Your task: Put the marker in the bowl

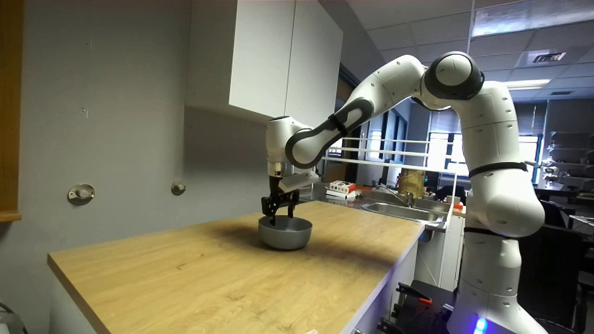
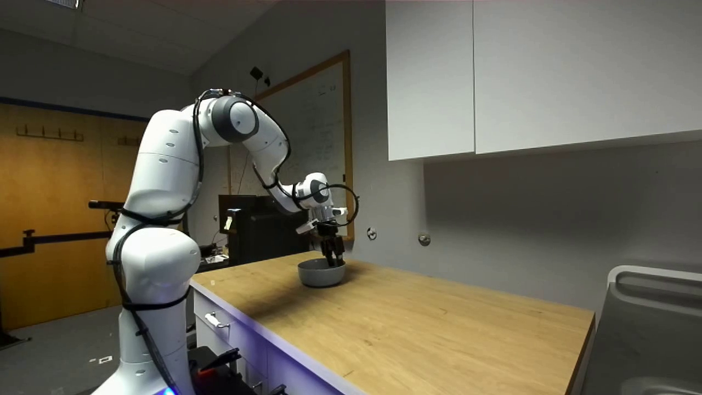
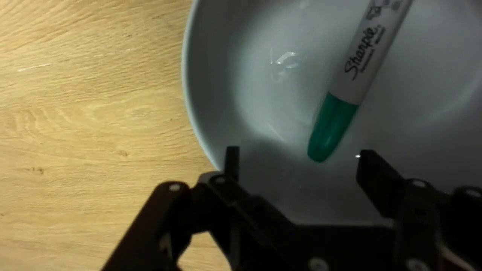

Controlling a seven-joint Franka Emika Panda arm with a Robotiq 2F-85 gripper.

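The marker (image 3: 350,79) is a Sharpie with a white barrel and a green cap. It lies inside the grey bowl (image 3: 260,98) in the wrist view; its far end runs past the top edge of the picture. The bowl stands upright on the counter and shows in both exterior views (image 1: 284,239) (image 2: 320,277), where its wall hides the marker. My gripper (image 3: 297,152) is open, its fingers wide apart with nothing between them. The green cap's tip lies just beyond the fingertips. In both exterior views the gripper (image 1: 281,219) (image 2: 335,262) points down at the bowl's opening, fingertips around rim height.
The wooden counter (image 1: 185,273) carries the bowl. A white wall cabinet (image 1: 264,60) hangs above the counter's back. A sink (image 1: 408,212) and some boxes (image 1: 342,187) lie beyond the counter's far end. A grey wall (image 2: 493,219) runs along the back.
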